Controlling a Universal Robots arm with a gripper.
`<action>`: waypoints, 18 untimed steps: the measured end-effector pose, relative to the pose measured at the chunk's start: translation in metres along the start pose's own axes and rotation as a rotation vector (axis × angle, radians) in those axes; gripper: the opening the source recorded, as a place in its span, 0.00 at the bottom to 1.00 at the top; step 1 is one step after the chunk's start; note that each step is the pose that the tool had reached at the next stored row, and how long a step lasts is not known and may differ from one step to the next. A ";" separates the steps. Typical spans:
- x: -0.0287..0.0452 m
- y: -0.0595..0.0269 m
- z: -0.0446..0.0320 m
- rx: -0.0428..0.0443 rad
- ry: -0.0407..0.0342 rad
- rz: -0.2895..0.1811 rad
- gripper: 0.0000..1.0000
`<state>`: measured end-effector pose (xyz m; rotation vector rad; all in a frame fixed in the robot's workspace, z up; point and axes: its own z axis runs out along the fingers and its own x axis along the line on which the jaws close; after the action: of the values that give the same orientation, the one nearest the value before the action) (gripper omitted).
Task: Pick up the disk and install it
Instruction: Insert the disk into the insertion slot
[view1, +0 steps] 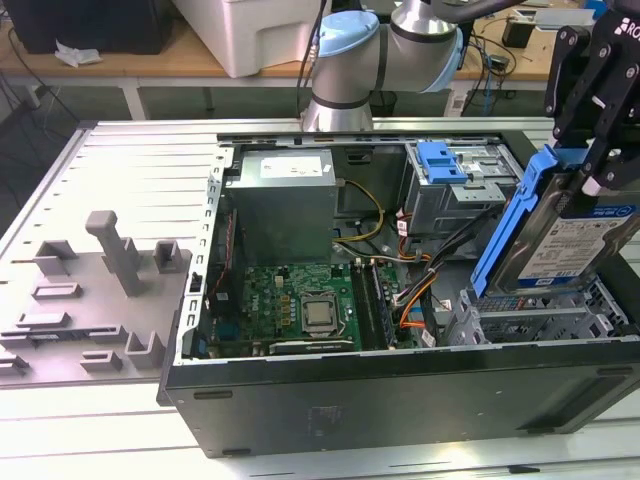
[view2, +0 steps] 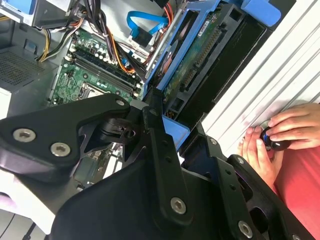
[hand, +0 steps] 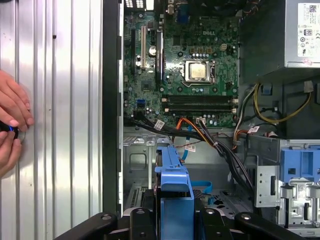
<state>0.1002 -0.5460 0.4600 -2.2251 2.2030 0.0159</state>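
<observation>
The ribbed silver metal desk (view1: 120, 170) carries the open black computer case (view1: 400, 400), green motherboard (view1: 300, 300) bare inside. My black claw (view1: 588, 168) is clamped on the upper edge of the silver rectangular disk (view1: 575, 245) with white-and-blue label and blue plastic frame, holding it tilted over the grey metal drive cage (view1: 530, 320) at the case's corner on the exterior view's right. A person's hand (view2: 295, 125) rests on the desk beside the case.
</observation>
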 end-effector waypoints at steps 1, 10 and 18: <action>0.0000 -0.0002 0.0008 0.0000 0.0000 0.000 0.36; 0.0002 -0.0006 0.0052 0.0000 -0.0001 0.000 0.36; 0.0003 -0.0006 0.0086 0.0000 0.0000 0.000 0.36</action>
<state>0.1009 -0.5462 0.4514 -2.2251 2.2030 0.0159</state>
